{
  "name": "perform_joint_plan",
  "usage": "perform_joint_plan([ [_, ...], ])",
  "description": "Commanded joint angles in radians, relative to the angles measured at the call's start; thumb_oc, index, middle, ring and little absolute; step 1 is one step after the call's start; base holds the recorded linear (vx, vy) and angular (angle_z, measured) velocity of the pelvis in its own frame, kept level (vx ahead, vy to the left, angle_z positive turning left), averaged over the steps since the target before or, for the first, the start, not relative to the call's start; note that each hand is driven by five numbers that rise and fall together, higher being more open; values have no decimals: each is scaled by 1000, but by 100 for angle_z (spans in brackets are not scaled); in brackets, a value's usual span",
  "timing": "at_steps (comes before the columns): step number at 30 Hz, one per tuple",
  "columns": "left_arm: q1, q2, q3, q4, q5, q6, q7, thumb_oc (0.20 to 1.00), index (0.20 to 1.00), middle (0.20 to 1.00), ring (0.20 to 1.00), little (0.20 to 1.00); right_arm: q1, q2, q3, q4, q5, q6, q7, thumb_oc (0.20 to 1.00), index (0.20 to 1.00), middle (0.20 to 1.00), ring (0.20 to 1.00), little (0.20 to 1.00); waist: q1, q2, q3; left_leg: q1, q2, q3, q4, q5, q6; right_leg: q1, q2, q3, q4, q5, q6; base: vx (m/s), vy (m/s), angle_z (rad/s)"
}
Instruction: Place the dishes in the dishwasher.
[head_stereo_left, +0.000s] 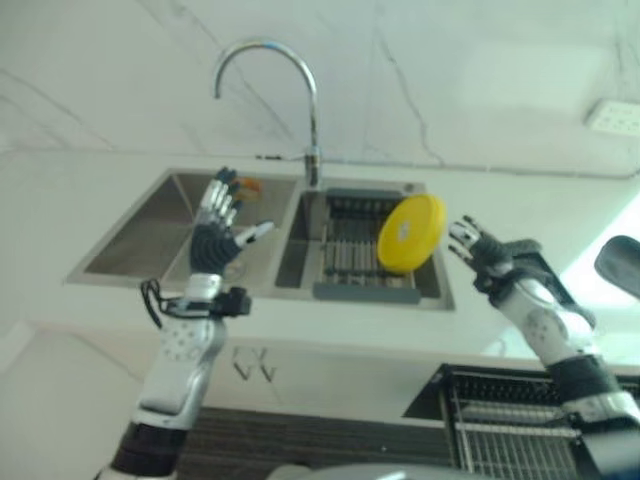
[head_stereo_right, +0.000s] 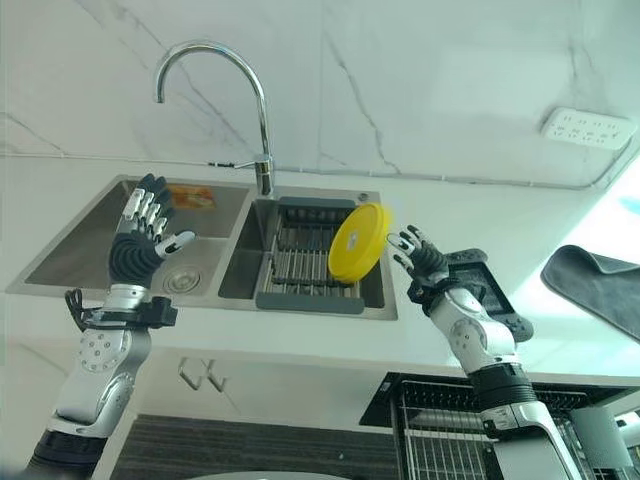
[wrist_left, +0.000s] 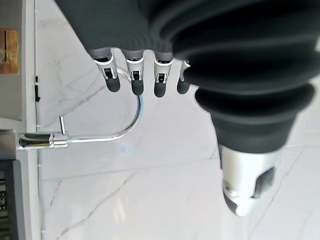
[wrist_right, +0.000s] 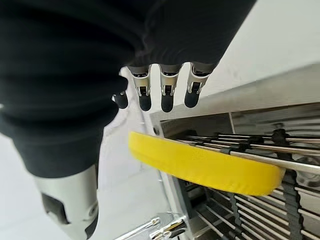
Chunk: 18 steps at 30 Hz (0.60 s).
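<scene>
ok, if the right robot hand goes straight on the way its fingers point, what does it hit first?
Most likely the yellow plate leaning on the sink rack; the right robot hand is open, fingertips just short of its rim. Depth is uncertain.

White marble counter (head_stereo_right: 480, 200), grey cloth (head_stereo_right: 600, 280) on its right

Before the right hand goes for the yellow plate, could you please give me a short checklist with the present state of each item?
1. Right hand open for a grasp: ok, fingers straight, holding nothing.
2. Right hand close to the yellow plate: ok, it is just beside the plate's rim, with a gap between them in the right wrist view.
3. Plate reachable: ok, it stands tilted on edge in the drying rack in the sink's right basin, with nothing over it.
4. Left hand out of the way: ok, open and raised over the left basin, apart from the plate.
5. Dishwasher rack ready: cannot tell, only part of it is visible.
</scene>
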Motion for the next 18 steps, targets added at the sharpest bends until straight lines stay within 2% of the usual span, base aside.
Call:
perform_joint_plan([
  [1, -106, 57, -39, 2, -15, -35, 15, 1000, 1000, 1000, 1000, 1000, -154, -7, -11, 28, 51, -36, -6, 1000, 1000, 1000, 1000, 1000, 29, -30, 0, 15, -50, -27, 0, -55, 24, 54, 1, -8, 7, -49, 23, 0, 0, 0],
  [18, -114, 75, -44, 1, -18, -22, 24, 1000, 1000, 1000, 1000, 1000, -214, -16, 12, 137, 101, -33, 23, 1000, 1000, 1000, 1000, 1000, 52, -24, 5, 19, -54, -40, 0, -51, 23, 71, 0, -31, 7, -55, 18, 7, -3, 5],
])
